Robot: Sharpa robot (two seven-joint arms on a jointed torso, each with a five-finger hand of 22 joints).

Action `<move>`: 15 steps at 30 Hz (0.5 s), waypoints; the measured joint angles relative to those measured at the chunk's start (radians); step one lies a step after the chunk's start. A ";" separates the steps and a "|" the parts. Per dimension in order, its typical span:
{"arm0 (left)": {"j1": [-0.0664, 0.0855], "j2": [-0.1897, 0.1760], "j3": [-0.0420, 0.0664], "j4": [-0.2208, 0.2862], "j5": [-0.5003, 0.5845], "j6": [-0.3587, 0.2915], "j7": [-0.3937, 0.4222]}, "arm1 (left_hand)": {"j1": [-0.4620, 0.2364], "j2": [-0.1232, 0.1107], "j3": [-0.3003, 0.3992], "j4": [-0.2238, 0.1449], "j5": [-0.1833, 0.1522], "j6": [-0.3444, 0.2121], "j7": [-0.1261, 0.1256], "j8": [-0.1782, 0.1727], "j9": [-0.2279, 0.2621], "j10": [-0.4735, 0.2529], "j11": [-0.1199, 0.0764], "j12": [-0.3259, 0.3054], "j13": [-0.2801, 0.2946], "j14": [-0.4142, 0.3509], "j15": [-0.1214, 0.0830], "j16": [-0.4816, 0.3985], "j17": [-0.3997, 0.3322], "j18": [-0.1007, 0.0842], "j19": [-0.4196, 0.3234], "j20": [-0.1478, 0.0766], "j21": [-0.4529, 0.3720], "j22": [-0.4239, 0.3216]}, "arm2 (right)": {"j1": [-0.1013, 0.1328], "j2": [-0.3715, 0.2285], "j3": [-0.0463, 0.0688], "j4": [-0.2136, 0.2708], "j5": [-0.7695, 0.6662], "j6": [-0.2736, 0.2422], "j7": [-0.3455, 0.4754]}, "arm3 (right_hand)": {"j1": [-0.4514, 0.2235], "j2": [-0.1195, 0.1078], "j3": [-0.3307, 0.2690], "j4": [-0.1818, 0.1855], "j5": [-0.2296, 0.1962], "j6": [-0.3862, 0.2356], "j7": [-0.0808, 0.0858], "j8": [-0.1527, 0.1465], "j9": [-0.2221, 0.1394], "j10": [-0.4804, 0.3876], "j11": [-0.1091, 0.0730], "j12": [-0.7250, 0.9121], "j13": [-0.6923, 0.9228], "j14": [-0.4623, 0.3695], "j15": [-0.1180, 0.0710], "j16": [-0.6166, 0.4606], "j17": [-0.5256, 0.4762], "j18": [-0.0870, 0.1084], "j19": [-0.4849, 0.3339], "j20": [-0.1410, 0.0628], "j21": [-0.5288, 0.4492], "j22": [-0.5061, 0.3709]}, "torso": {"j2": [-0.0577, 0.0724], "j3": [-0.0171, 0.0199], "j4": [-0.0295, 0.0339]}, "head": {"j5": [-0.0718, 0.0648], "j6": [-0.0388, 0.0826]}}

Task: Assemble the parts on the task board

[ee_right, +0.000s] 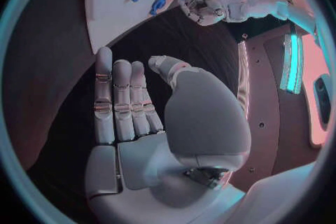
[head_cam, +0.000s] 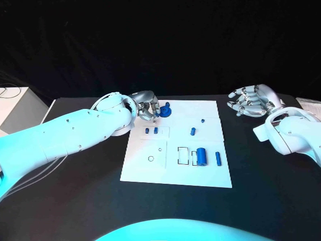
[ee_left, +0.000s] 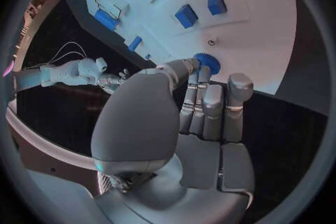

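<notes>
Left hand (head_cam: 147,109) first: it is sitting at the far left corner of the task board (head_cam: 207,173), fingers closed beside a blue gear-like part (head_cam: 165,108). From the left wrist view, the toothed blue disc (ee_left: 206,61) is peeking out right at the fingertips (ee_left: 203,75), just at the board's (ee_left: 266,33) edge, so that hand (ee_left: 203,123) is right beside the part.

Moving across the white board now. Just below the left hand, two small blue pegs (head_cam: 151,130) are standing side by side inside a marked rectangle. Below them, a small ring outline (head_cam: 151,158) is showing on the bare white surface. Further along, a short blue pin (head_cam: 192,132) is lying near the middle, and a tinier blue piece (head_cam: 202,121) is sitting just beyond it, towards the far edge. Down in the near half, a black-outlined slot (head_cam: 183,155) is sitting beside a fat blue cylinder (head_cam: 201,156), with a slimmer blue rod (head_cam: 218,158) lying just to its right.

And over on the right, the right hand (head_cam: 253,102) is hovering off the board, above the black table (head_cam: 73,201), well apart from every part. The right wrist view is showing its fingers (ee_right: 115,101) stretched straight and its palm (ee_right: 140,145) bare, so it is partly open and holding nothing.
</notes>
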 measured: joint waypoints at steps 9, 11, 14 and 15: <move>-0.002 -0.004 -0.001 -0.017 0.008 0.012 -0.002 | 0.000 0.000 0.000 0.000 0.000 0.007 0.000 0.000 0.001 0.002 -0.002 -0.001 0.000 0.000 0.000 0.000 -0.002 0.000 0.000 0.000 0.000 0.000 | 0.000 -0.001 0.000 0.001 0.000 0.000 0.000 | 0.000 0.000 0.000 0.000 0.000 0.000 0.000 0.000 0.000 0.000 0.000 0.000 0.000 0.000 0.000 0.000 0.000 0.000 0.000 0.000 0.000 0.000 | 0.000 -0.0006 -0.0009 | 0.005 -0.002; -0.003 -0.003 -0.003 -0.022 0.009 0.015 -0.002 | 0.000 0.000 0.000 0.000 0.000 0.007 0.000 0.000 0.001 0.002 -0.002 -0.001 0.000 0.000 0.000 0.000 -0.002 0.000 0.000 0.000 0.000 0.000 | 0.000 0.000 0.000 0.001 0.000 0.000 0.001 | 0.000 0.000 0.000 0.000 0.000 0.000 0.000 0.000 0.000 0.000 0.000 0.000 0.000 0.000 0.000 0.000 0.000 0.000 0.000 0.000 0.000 0.000 | 0.000 -0.0006 -0.0015 | 0.006 -0.002; -0.004 -0.002 -0.005 -0.026 0.009 0.018 -0.002 | 0.000 0.000 0.000 0.000 0.000 0.007 0.000 0.000 0.001 0.002 -0.002 -0.002 0.001 0.000 0.000 0.000 -0.002 0.000 0.000 0.000 0.000 0.000 | 0.000 0.000 0.000 0.001 0.000 0.000 0.001 | 0.000 0.000 0.000 0.000 0.000 0.000 0.000 0.000 0.000 0.000 0.000 0.000 0.000 0.000 0.000 0.000 0.000 0.000 0.000 0.000 0.000 0.000 | 0.001 -0.0004 -0.0026 | 0.006 -0.003; -0.005 -0.002 -0.005 -0.027 0.009 0.019 -0.002 | 0.000 0.000 0.000 0.000 0.000 0.007 0.000 0.000 0.001 0.002 -0.002 -0.002 0.001 0.000 0.000 0.000 -0.002 0.000 0.000 0.000 0.000 0.000 | 0.000 0.000 0.000 0.001 0.000 -0.001 0.001 | 0.000 0.000 0.000 0.000 0.000 0.000 0.000 0.000 0.000 0.000 0.000 0.000 0.000 0.000 0.000 0.000 0.000 0.000 0.000 0.000 0.000 0.000 | 0.001 -0.0003 -0.0028 | 0.006 -0.003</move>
